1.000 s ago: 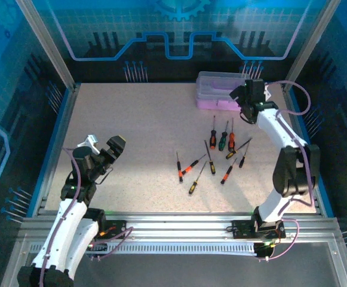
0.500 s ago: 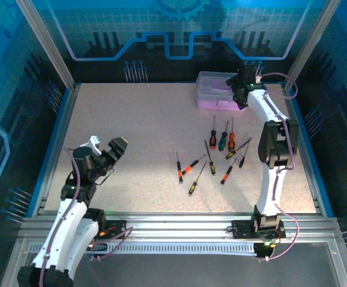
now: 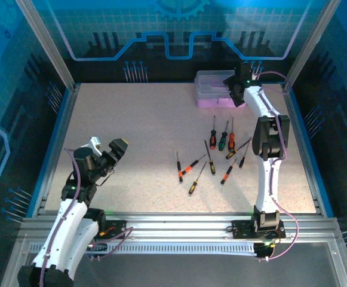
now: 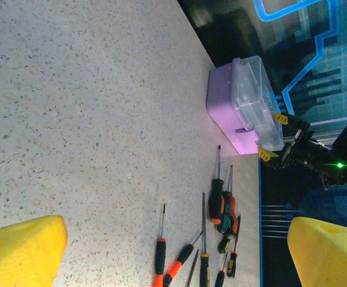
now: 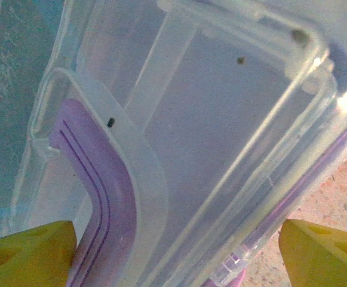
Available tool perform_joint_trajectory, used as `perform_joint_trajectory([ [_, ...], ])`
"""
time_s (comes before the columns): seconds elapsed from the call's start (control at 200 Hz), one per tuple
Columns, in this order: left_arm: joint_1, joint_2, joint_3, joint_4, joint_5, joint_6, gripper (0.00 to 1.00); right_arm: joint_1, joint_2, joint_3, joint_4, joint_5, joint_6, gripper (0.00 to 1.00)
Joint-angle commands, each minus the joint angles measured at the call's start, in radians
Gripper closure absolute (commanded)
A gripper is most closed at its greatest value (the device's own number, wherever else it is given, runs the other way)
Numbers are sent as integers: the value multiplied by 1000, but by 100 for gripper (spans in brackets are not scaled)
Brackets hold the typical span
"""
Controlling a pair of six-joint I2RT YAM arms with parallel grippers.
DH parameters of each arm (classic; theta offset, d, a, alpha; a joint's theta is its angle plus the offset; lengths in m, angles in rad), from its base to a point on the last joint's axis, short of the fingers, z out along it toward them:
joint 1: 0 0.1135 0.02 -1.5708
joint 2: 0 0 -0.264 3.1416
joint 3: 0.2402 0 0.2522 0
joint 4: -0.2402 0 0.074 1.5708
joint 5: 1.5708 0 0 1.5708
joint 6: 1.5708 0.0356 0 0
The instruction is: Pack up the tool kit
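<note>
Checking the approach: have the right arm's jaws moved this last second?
Yes: seen from above, they shifted left, further over the right end of the purple case.

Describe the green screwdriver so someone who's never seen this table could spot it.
Find the purple case at the table's far right. Three screwdrivers lie side by side just in front of it; the green screwdriver is the middle one. Its handle alone shows green; the others are orange, red or yellow.
</note>
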Motion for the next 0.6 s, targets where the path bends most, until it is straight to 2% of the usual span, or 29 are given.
perform_joint_trajectory([
  [0.0,-7,-4,-14,-2,-16,-8,4,14,51,43,-87,-3,-79,13],
  [0.16,-7,-3,-3,-13,-22,6,4,28,68,50,-86,-42,-176,14],
  [0.59,-7,-4,19,-40,-26,14,4,66,109,127,-117,-271,-418,16],
])
